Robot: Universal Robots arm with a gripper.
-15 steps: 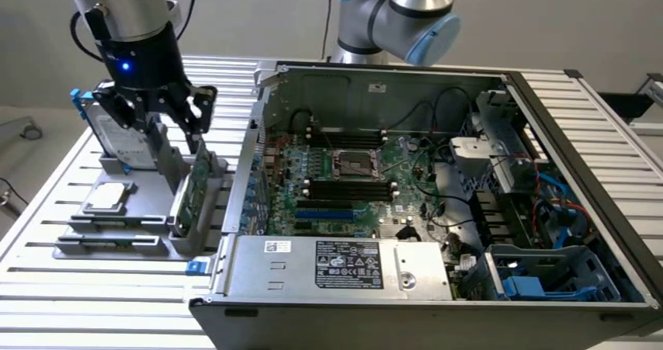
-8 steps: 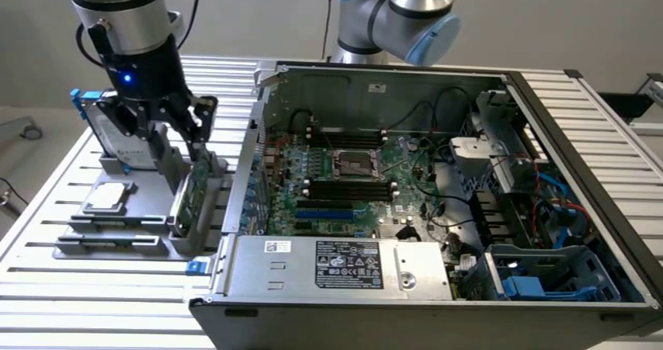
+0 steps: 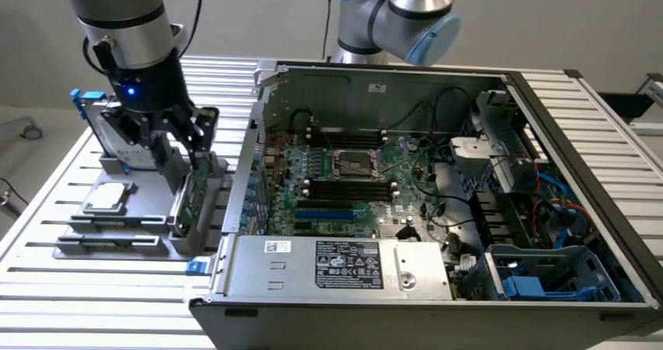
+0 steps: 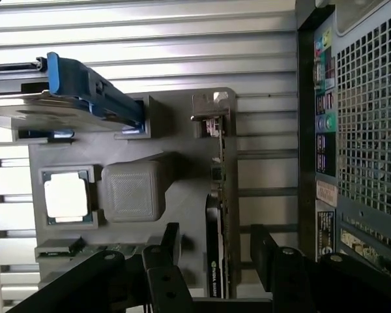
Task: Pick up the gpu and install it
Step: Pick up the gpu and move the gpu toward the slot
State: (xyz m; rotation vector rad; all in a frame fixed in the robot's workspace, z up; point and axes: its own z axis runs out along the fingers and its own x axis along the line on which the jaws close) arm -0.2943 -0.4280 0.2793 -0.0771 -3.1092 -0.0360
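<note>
The gpu (image 3: 194, 188) stands on edge in a slot of the grey fixture (image 3: 140, 210), just outside the open computer case on the exterior view's left. Its green board faces the case. In the wrist view the gpu (image 4: 219, 208) appears edge-on, with its metal bracket at the far end and its black shroud on one side. My gripper (image 3: 189, 156) hangs directly over the card. In the wrist view the gripper (image 4: 216, 240) is open, one finger on each side of the card, and a gap shows between each finger and the card.
The fixture (image 4: 182, 130) also holds a silver hard drive with blue rails (image 4: 72, 91) and a processor chip (image 4: 65, 197). The open computer case (image 3: 539, 133) with its motherboard (image 3: 342, 179) lies right beside the fixture. A second robot arm (image 3: 399, 16) stands behind the case.
</note>
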